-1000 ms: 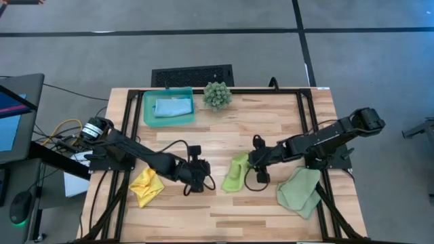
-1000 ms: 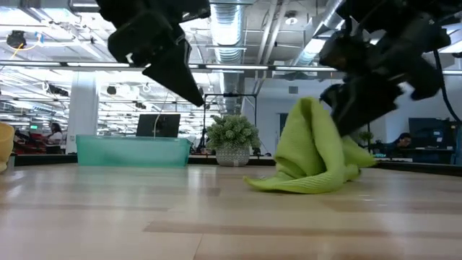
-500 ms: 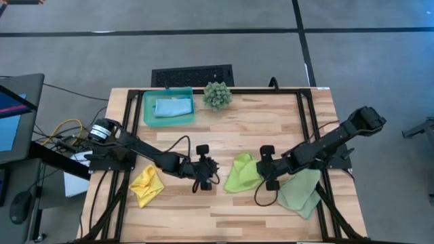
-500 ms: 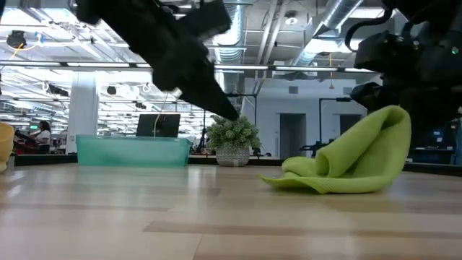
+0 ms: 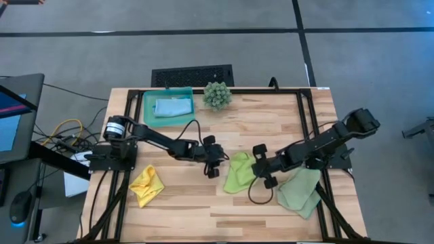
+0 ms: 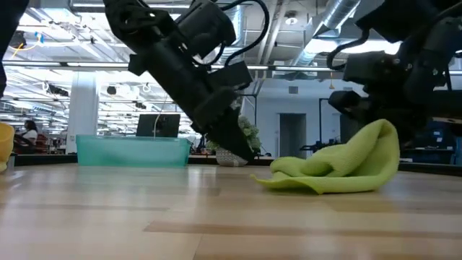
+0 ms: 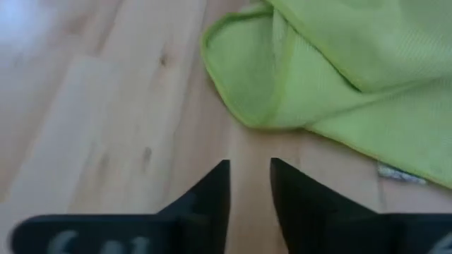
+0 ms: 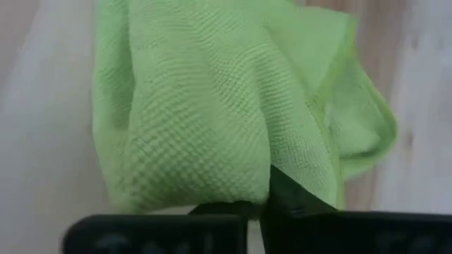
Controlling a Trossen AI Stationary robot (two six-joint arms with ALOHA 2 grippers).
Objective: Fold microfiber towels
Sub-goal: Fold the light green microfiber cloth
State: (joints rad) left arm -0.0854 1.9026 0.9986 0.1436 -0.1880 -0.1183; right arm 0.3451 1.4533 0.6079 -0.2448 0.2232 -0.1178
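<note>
The bench [image 5: 271, 122] is pale wood planks in a black frame, standing on a grey floor; behind it the room runs back under exposed ducts and strip lights, with desks and a person seated far off at the side. At the back edge sit a teal tray [image 5: 168, 108], holding the light blue towel [image 5: 173, 107], and a spiky green plant [image 5: 217, 95].

The lime green towel [image 5: 239, 173] lies crumpled near the middle of the bench. The right hand [image 5: 263, 175] is at the towel's right edge, its fingers pinched shut on a lifted fold of the cloth. The left hand [image 5: 214, 165] hangs low just beside the towel's left edge, not touching it, fingers parted by a narrow gap and holding nothing.

The yellow towel [image 5: 146, 185] lies bunched at the front left, well apart from both hands. The pale sage towel [image 5: 300, 191] lies at the front right, just in front of the right arm.
</note>
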